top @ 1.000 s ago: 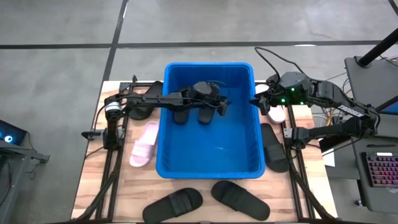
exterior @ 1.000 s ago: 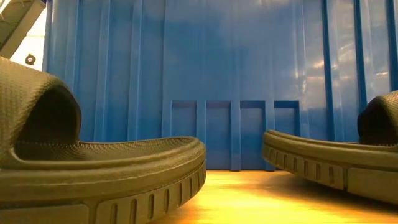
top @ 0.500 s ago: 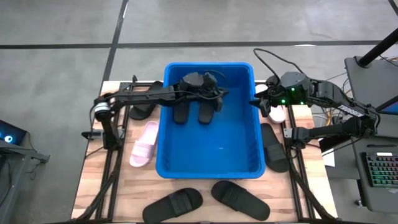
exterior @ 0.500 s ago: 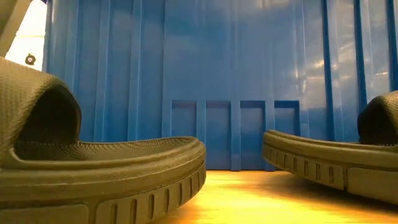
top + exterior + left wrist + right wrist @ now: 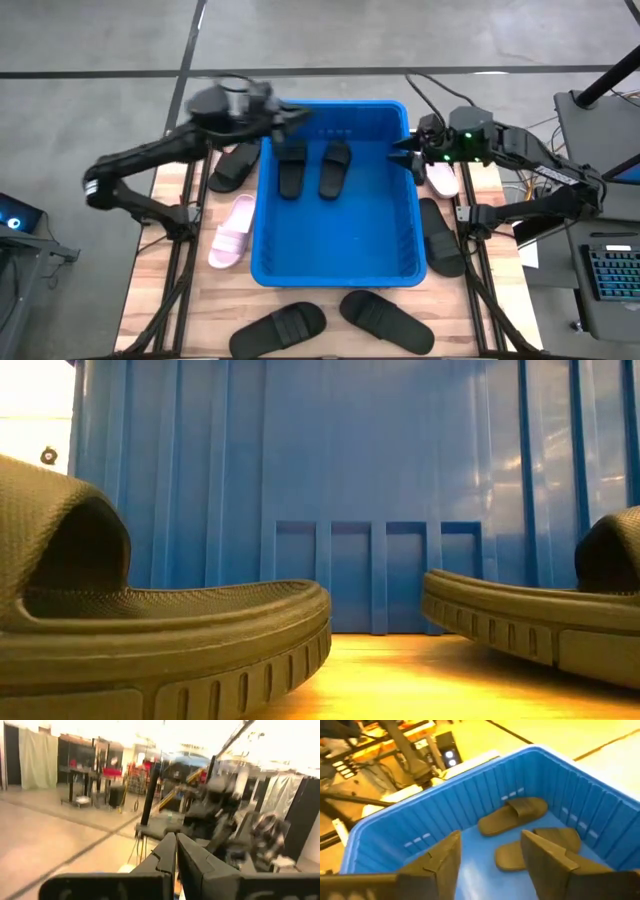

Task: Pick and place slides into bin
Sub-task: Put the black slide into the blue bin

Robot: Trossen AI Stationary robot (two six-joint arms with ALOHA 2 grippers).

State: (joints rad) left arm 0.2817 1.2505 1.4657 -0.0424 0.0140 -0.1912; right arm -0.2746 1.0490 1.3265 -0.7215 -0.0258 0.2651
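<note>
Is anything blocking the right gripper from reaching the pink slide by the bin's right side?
Nothing visible does. The closing right gripper hangs over the right rim of the bright blue plastic bin, and the pale pink rubber slide lies on the table just outside that rim.

Two black slides [image 5: 150, 630] [image 5: 540, 620] lie on the wooden table [image 5: 420, 680] before the bin [image 5: 350, 480].

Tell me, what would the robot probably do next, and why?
Probably swing the right gripper, closing at the blue bin's right rim, in over the bin toward the black slides. Two black slides already lie inside, and the left gripper, shut, holds nothing.
</note>
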